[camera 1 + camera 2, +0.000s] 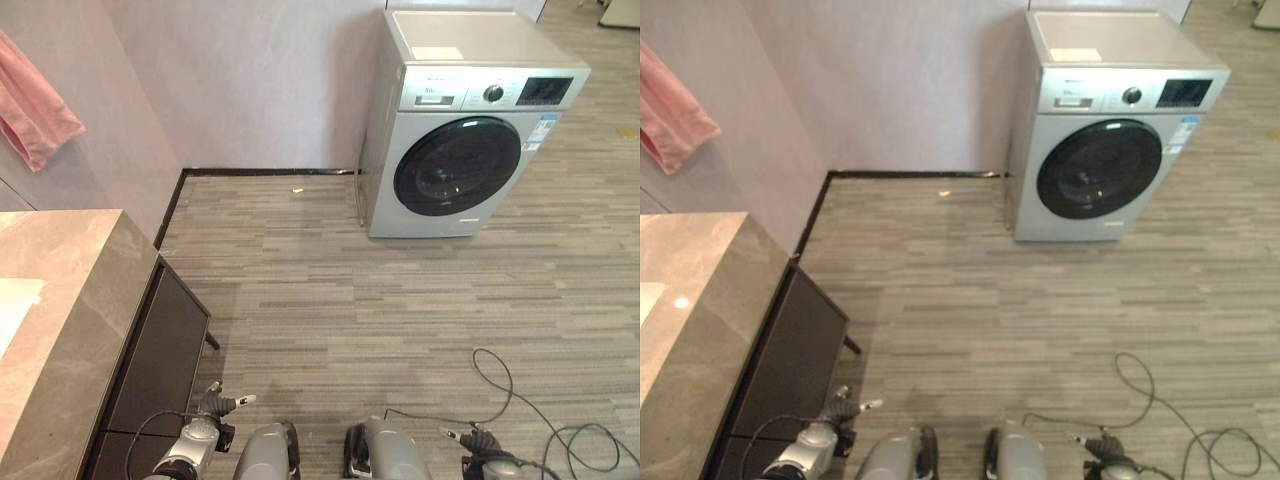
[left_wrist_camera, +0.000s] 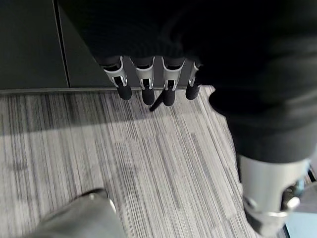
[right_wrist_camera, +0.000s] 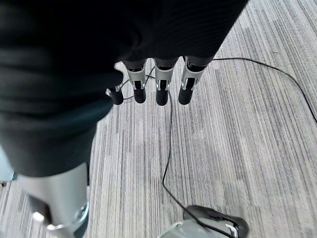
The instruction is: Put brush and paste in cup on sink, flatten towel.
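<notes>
A pink towel hangs bunched on the wall at the upper left. Below it a stone-look countertop runs along my left side, with the white edge of a sink basin at the view's border. My left hand hangs down beside the dark cabinet front, fingers straight and holding nothing. My right hand hangs over the striped floor, also with straight fingers and nothing in it.
A dark cabinet stands under the countertop. A silver washing machine stands against the far wall at the upper right. Open grey plank floor lies between them, with a small scrap near the skirting.
</notes>
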Tool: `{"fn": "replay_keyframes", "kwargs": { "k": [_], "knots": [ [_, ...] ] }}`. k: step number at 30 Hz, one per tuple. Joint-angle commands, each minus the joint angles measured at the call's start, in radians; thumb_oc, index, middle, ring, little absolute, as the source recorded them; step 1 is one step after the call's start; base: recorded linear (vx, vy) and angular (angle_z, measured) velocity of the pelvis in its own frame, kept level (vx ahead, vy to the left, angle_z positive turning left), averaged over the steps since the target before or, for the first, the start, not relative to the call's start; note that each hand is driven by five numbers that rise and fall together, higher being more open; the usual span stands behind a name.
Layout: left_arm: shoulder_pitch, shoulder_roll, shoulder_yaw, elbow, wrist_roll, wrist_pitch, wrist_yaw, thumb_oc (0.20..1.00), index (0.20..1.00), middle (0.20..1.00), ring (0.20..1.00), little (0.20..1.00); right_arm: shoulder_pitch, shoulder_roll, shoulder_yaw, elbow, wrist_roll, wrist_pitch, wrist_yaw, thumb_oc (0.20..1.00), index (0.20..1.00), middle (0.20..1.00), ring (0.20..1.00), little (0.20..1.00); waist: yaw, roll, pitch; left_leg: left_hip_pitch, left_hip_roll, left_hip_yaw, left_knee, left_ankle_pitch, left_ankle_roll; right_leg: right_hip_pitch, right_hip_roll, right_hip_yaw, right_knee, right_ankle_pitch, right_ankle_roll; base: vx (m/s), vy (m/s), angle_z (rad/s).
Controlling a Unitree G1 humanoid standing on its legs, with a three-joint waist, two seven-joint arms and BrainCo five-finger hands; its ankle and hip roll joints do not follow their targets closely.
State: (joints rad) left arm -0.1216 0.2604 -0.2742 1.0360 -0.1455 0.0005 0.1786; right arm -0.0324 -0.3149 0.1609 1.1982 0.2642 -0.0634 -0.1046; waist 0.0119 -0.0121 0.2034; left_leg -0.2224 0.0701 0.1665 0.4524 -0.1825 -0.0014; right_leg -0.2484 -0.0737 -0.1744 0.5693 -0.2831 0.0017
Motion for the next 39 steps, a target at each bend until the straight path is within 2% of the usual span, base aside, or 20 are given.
{"fn": "replay_keyframes", "kwargs": {
  "k": [1,3,4,5,7,9,12,14,18,24,26,28,30,32,34,35,36,37,38,39],
  "knots": [
    [-0.017,0.020,-0.002,-0.012,0.049,-0.041,0.000,1.000,1.000,1.000,1.000,1.000,-0.003,-0.014,0.021,0.006,0.028,-0.014,0.022,1.000,1.000,1.000,1.000,1.000,0.012,-0.015,-0.033,0.048,-0.032,-0.025,-0.074,0.045,0.003,0.130,-0.062,0.034,-0.206,0.136,0.120,0.08,0.076,-0.04],
    [-0.005,0.018,-0.017,-0.027,0.068,-0.043,-0.006,1.000,1.000,1.000,1.000,1.000,-0.003,-0.008,0.019,0.005,0.026,-0.014,0.018,1.000,1.000,1.000,1.000,1.000,0.015,-0.005,-0.042,0.089,-0.061,-0.021,-0.143,0.060,0.012,0.147,-0.072,0.051,-0.224,0.167,0.145,0.16,0.235,-0.06],
    [0.018,0.032,-0.017,-0.066,0.071,-0.046,-0.011,1.000,1.000,1.000,1.000,1.000,0.011,-0.011,0.009,-0.026,0.022,-0.014,0.015,1.000,1.000,1.000,1.000,1.000,0.010,0.001,-0.038,0.134,-0.092,-0.017,-0.201,0.067,0.033,0.109,-0.098,0.070,-0.139,0.279,0.179,0.21,0.448,-0.29],
    [0.038,0.057,-0.020,-0.125,0.080,-0.049,-0.016,1.000,1.000,1.000,1.000,1.000,0.027,-0.024,0.014,-0.086,0.000,-0.015,0.016,1.000,1.000,1.000,1.000,1.000,0.002,0.007,-0.018,0.170,-0.107,-0.008,-0.240,0.077,0.046,0.068,-0.120,0.079,-0.050,0.337,0.170,0.15,0.381,-0.28],
    [0.066,0.078,-0.012,-0.163,0.091,-0.047,-0.027,1.000,1.000,1.000,1.000,1.000,0.044,-0.037,0.012,-0.139,-0.020,-0.015,0.015,1.000,1.000,1.000,1.000,1.000,-0.006,0.014,-0.009,0.198,-0.115,0.003,-0.259,0.066,0.057,0.032,-0.133,0.055,-0.003,0.327,0.159,0.13,0.211,-0.07],
    [0.070,0.089,-0.003,-0.156,0.095,-0.049,-0.025,1.000,1.000,1.000,1.000,1.000,0.053,-0.046,0.002,-0.181,-0.014,-0.018,0.017,1.000,1.000,1.000,1.000,1.000,-0.031,0.007,-0.006,0.219,-0.132,-0.007,-0.276,0.058,0.056,-0.026,-0.068,0.066,-0.062,0.298,0.144,0.17,0.073,0.09],
    [0.068,0.084,0.024,-0.129,0.089,-0.055,-0.017,1.000,1.000,1.000,1.000,1.000,0.061,-0.048,0.005,-0.205,-0.014,-0.025,0.024,1.000,1.000,1.000,1.000,1.000,-0.042,-0.021,-0.004,0.256,-0.160,0.008,-0.290,0.017,0.047,-0.068,-0.118,0.005,-0.305,0.347,0.162,0.24,-0.022,-0.04],
    [0.055,0.080,0.019,-0.101,0.106,-0.060,-0.012,1.000,1.000,1.000,1.000,1.000,0.059,-0.047,0.018,-0.189,-0.030,-0.024,0.017,1.000,1.000,1.000,1.000,1.000,-0.055,-0.027,0.000,0.280,-0.165,-0.014,-0.281,-0.011,0.035,-0.080,-0.113,0.041,-0.417,0.397,0.186,0.32,-0.069,0.06],
    [0.009,0.067,-0.028,-0.069,0.170,-0.062,0.008,1.000,1.000,1.000,1.000,1.000,0.040,-0.034,0.058,-0.185,-0.069,-0.021,0.018,1.000,1.000,1.000,1.000,1.000,-0.081,-0.041,-0.011,0.350,-0.166,-0.044,-0.300,-0.040,0.012,-0.120,-0.113,0.054,-0.458,0.463,0.204,0.36,-0.068,0.22],
    [-0.018,0.045,-0.038,-0.024,0.160,-0.063,0.023,1.000,1.000,1.000,1.000,1.000,0.056,-0.042,0.089,-0.218,-0.076,-0.026,0.029,1.000,1.000,1.000,1.000,1.000,-0.101,-0.046,-0.059,0.405,-0.104,-0.107,-0.285,-0.012,-0.024,-0.122,-0.027,0.056,-0.332,0.391,0.149,0.35,-0.181,0.35],
    [-0.025,0.040,-0.047,-0.008,0.160,-0.061,0.027,1.000,1.000,1.000,1.000,1.000,0.059,-0.053,0.106,-0.225,-0.088,-0.028,0.028,1.000,1.000,1.000,1.000,1.000,-0.094,-0.047,-0.063,0.346,-0.065,-0.127,-0.098,0.120,-0.063,-0.074,0.014,0.048,-0.325,0.356,0.111,0.37,-0.338,0.23],
    [-0.050,0.042,-0.067,-0.016,0.161,-0.056,0.030,1.000,1.000,1.000,1.000,1.000,0.059,-0.067,0.120,-0.245,-0.104,-0.029,0.015,1.000,1.000,1.000,1.000,1.000,-0.066,-0.083,-0.038,0.207,-0.037,-0.145,0.118,0.266,-0.085,-0.010,0.016,0.041,-0.345,0.331,0.073,0.27,-0.385,0.10],
    [-0.075,0.038,-0.075,-0.009,0.148,-0.056,0.040,1.000,1.000,1.000,1.000,1.000,0.056,-0.080,0.134,-0.260,-0.105,-0.028,0.011,1.000,1.000,1.000,1.000,1.000,-0.042,-0.108,-0.008,0.118,-0.052,-0.143,0.255,0.262,-0.072,0.024,0.020,0.031,-0.351,0.301,0.043,0.24,-0.289,-0.03],
    [-0.080,0.039,-0.080,-0.017,0.144,-0.055,0.040,1.000,1.000,1.000,1.000,1.000,0.054,-0.086,0.140,-0.268,-0.112,-0.025,0.012,1.000,1.000,1.000,1.000,1.000,-0.032,-0.105,-0.001,0.073,-0.054,-0.137,0.240,0.253,-0.066,0.045,0.027,0.034,-0.355,0.289,0.043,0.27,-0.143,0.10],
    [-0.097,0.043,-0.092,-0.019,0.154,-0.062,0.039,1.000,1.000,1.000,1.000,1.000,0.066,-0.097,0.143,-0.274,-0.131,-0.022,0.010,1.000,1.000,1.000,1.000,1.000,-0.016,-0.093,0.004,-0.057,-0.006,-0.006,0.031,0.236,-0.062,0.129,0.028,0.009,-0.405,0.252,0.058,0.45,-0.110,0.16],
    [-0.100,0.045,-0.094,-0.021,0.157,-0.063,0.038,1.000,1.000,1.000,1.000,1.000,0.076,-0.098,0.142,-0.286,-0.135,-0.022,0.014,1.000,1.000,1.000,1.000,1.000,-0.006,-0.093,0.002,-0.069,-0.004,0.008,-0.046,0.240,-0.056,0.153,0.028,0.005,-0.423,0.246,0.061,0.46,-0.024,0.49],
    [-0.101,0.045,-0.096,-0.017,0.165,-0.065,0.039,1.000,1.000,1.000,1.000,1.000,0.087,-0.103,0.146,-0.301,-0.144,-0.026,0.014,1.000,1.000,1.000,1.000,1.000,-0.001,-0.080,0.004,-0.075,0.010,0.035,-0.177,0.273,-0.060,0.182,0.040,-0.002,-0.435,0.228,0.068,0.73,0.015,0.36],
    [-0.116,0.038,-0.097,-0.004,0.180,-0.063,0.042,1.000,1.000,1.000,1.000,1.000,0.101,-0.107,0.148,-0.313,-0.165,-0.028,0.016,1.000,1.000,1.000,1.000,1.000,0.000,-0.058,-0.004,-0.078,0.051,0.103,-0.361,0.384,-0.094,0.250,0.057,-0.016,-0.464,0.207,0.079,0.79,0.029,0.11],
    [-0.121,0.038,-0.097,-0.001,0.180,-0.061,0.043,1.000,1.000,1.000,1.000,1.000,0.099,-0.107,0.150,-0.311,-0.173,-0.028,0.015,1.000,1.000,1.000,1.000,1.000,-0.013,-0.062,-0.006,-0.065,0.063,0.148,-0.372,0.385,-0.112,0.274,0.047,-0.026,-0.464,0.185,0.087,0.72,0.063,-0.02],
    [-0.114,0.040,-0.092,-0.010,0.176,-0.061,0.041,1.000,1.000,1.000,1.000,1.000,0.097,-0.102,0.150,-0.318,-0.180,-0.024,0.021,1.000,1.000,1.000,1.000,1.000,-0.013,-0.057,-0.008,-0.049,0.071,0.170,-0.370,0.382,-0.090,0.274,0.051,-0.030,-0.454,0.183,0.087,0.42,0.082,0.05]
  ]
}}
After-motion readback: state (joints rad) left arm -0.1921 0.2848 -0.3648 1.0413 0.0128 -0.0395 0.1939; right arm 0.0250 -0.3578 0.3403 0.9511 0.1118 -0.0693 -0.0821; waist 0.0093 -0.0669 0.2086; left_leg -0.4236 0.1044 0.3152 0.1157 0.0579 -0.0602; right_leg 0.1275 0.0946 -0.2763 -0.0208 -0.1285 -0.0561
